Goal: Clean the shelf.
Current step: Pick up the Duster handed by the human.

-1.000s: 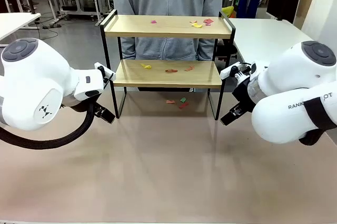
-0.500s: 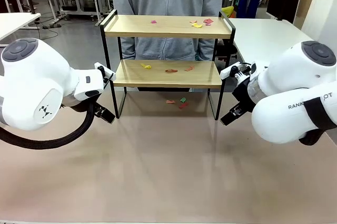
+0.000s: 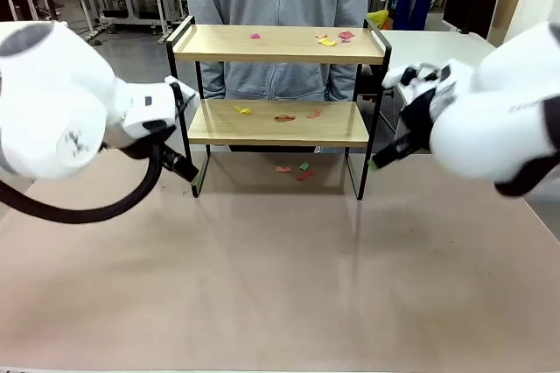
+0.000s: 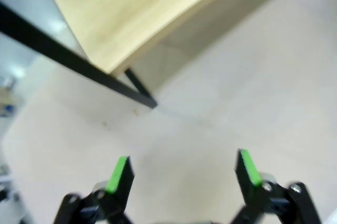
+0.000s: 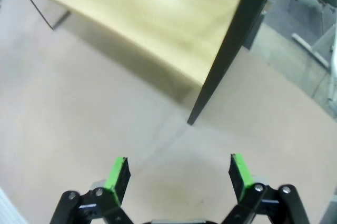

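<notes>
Jaws stand open and empty on left arm and right arm, flanking the shelf.

I count two grippers of mine: left gripper and right gripper. Between them stands one two-tier shelf of light wooden boards in a black metal frame. Small coloured scraps lie ahead: at least three on the top board, three on the lower board, three on the table beneath.

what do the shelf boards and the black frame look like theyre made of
Shelf boards: light wood or a wood-look laminate, matte; pale tan with faint grain and no glare.
Frame: probably thin metal, painted or coated black, dull finish; the bars are slim, straight and square-edged.
</notes>
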You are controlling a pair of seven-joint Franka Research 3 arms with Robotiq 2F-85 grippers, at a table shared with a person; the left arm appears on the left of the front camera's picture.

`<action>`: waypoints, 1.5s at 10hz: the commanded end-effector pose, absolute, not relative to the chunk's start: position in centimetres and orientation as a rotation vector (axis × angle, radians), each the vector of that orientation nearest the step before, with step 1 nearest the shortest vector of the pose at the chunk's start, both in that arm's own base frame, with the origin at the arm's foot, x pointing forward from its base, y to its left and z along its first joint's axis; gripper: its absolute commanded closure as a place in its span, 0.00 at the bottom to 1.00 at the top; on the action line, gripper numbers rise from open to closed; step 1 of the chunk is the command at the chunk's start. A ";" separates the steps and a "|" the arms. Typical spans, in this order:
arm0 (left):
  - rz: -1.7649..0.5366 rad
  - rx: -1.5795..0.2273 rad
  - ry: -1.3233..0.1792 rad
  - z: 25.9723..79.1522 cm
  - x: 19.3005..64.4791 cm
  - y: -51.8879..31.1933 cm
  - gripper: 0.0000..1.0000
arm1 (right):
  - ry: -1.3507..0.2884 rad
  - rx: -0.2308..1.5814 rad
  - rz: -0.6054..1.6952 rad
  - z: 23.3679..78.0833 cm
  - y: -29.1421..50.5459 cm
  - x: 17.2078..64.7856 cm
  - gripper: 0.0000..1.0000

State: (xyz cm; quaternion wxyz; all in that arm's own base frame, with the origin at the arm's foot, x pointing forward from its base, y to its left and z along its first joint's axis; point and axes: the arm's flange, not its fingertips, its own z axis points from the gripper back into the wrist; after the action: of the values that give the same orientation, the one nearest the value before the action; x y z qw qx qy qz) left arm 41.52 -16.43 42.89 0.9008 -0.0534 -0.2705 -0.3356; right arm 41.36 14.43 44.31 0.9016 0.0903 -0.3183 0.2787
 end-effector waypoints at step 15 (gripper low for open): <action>-1.320 -0.753 -0.621 45.0 47.8 2.3 0.00 | -0.775 0.532 1.172 45.6 -3.8 46.8 0.00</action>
State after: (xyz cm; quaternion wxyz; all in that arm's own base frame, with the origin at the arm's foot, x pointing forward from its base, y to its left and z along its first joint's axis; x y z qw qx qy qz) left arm 48.32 2.26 44.90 0.6779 -0.3328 -0.2862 -0.5898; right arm 47.30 -4.09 45.54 0.7281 0.2312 -0.3446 0.5456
